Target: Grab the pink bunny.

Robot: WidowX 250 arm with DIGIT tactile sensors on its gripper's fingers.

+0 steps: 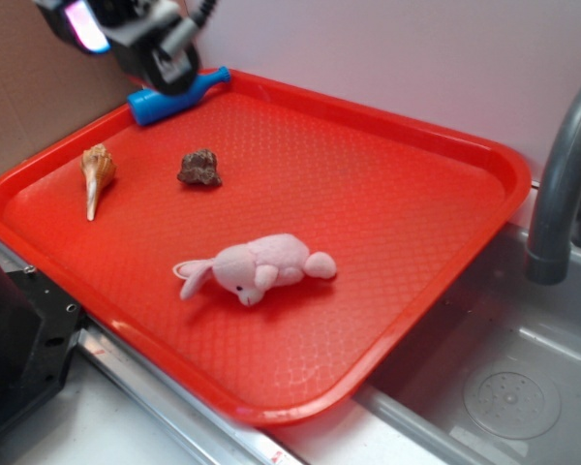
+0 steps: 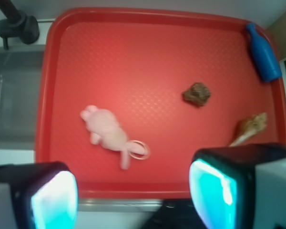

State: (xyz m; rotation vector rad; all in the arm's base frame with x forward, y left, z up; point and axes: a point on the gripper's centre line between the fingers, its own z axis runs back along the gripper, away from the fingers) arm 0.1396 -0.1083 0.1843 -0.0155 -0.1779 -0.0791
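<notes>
Bunny [image 1: 257, 269] lies loose, mid-tray [image 1: 387, 203].
Your gripper [image 2: 133, 195] hangs high over the near rim, fingers [image 2: 55, 198] spread wide, empty; rock [image 2: 197, 94] and shell [image 2: 250, 127] sit well apart.

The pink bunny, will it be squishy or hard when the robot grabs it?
Probably squishy: the pink bunny looks like soft plush, lying limp on its side on the red tray. Its ears would likely flop. It seems light and unlikely to roll.

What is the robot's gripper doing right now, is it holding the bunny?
Gripper: open, holding nothing, up above the tray. The pink bunny lies untouched on it.
</notes>
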